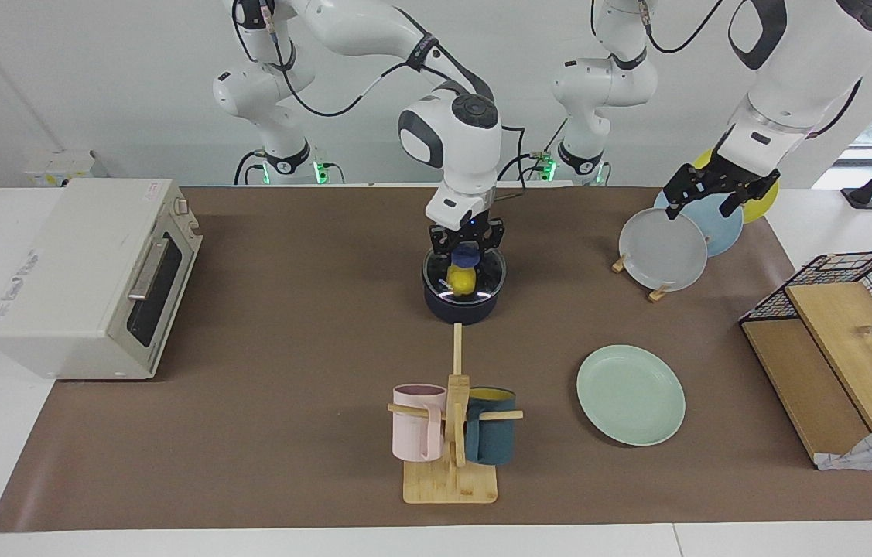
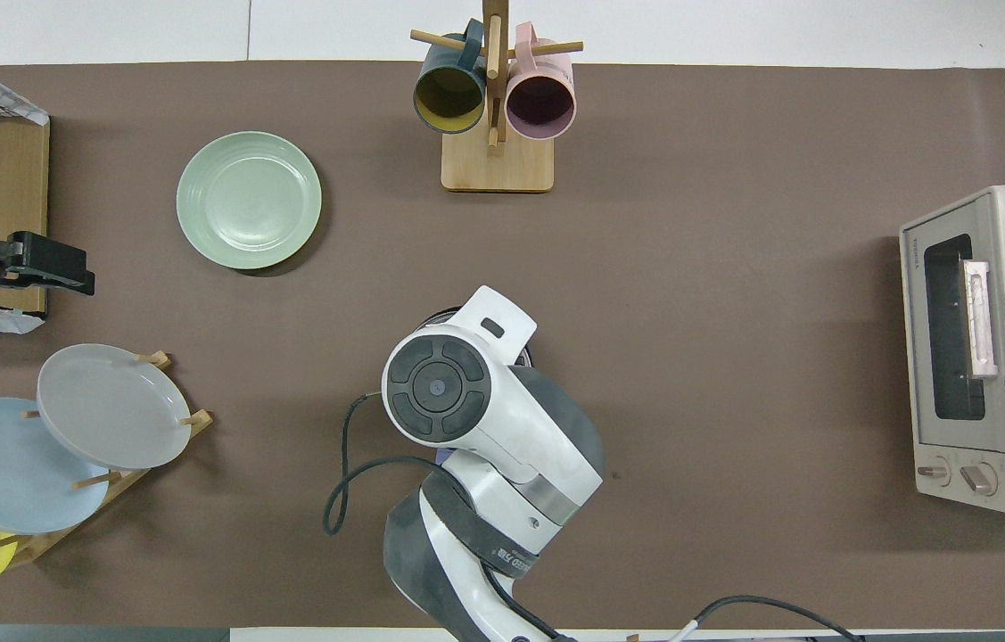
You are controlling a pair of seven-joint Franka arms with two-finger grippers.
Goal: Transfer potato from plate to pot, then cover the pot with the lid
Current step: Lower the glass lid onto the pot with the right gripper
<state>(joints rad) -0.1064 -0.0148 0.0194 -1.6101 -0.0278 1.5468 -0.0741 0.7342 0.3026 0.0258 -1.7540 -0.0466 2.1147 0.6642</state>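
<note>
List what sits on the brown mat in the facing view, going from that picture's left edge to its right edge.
Toaster oven → mug tree with two mugs → pot with the lid on it and the potato inside → green plate → rack of upright plates → wire basket.
</note>
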